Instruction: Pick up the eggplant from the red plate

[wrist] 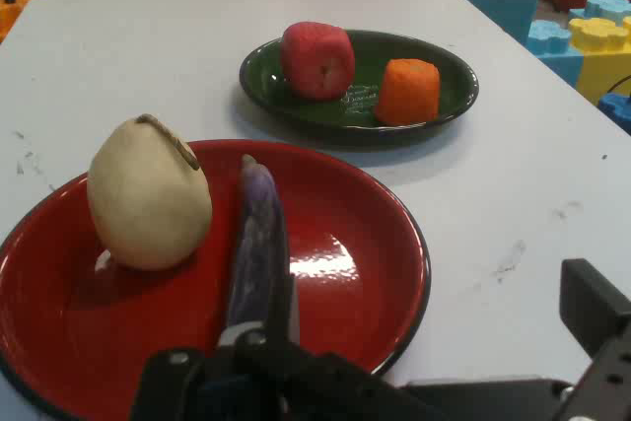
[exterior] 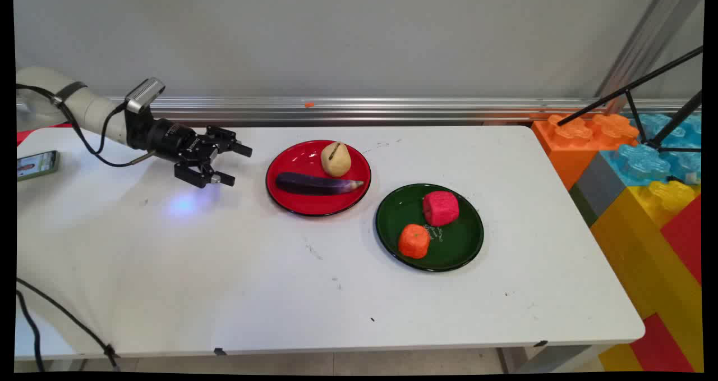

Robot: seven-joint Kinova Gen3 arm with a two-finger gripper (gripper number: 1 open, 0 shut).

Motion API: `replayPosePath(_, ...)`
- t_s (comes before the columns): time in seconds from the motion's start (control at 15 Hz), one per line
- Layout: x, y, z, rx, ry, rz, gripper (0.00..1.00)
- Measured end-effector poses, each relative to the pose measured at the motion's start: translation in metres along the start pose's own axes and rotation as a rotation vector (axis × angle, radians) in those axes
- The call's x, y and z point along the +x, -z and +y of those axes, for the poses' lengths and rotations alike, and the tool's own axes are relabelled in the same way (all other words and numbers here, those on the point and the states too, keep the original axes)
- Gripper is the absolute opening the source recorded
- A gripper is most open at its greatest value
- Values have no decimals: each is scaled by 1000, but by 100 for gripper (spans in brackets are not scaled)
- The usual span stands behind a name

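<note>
A black gripper [exterior: 230, 165] is held low over the white table [exterior: 224, 280], just left of a red plate [exterior: 291, 201], its jaws apart and empty. On the red plate a purple eggplant [exterior: 317, 184] lies beside a beige potato-like piece [exterior: 335, 159]. In the hand view the eggplant's near end is hidden behind the gripper's linkage. Farther right, a green plate [exterior: 460, 246] holds a red piece [exterior: 440, 207] and an orange piece [exterior: 414, 241]. A phone [exterior: 36, 164] is cut off at the left edge.
</note>
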Motion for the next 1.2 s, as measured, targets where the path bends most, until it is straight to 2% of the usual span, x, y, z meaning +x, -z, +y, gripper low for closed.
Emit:
replayPosePath(0.4,6,-10,-10,4,-12,21,100)
replayPosePath(0.73,22,-32,-23,19,-3,29,100)
replayPosePath(1.0,35,-56,-34,27,18,11,100)
replayPosePath(1.2,42,-75,-42,28,33,-22,100)
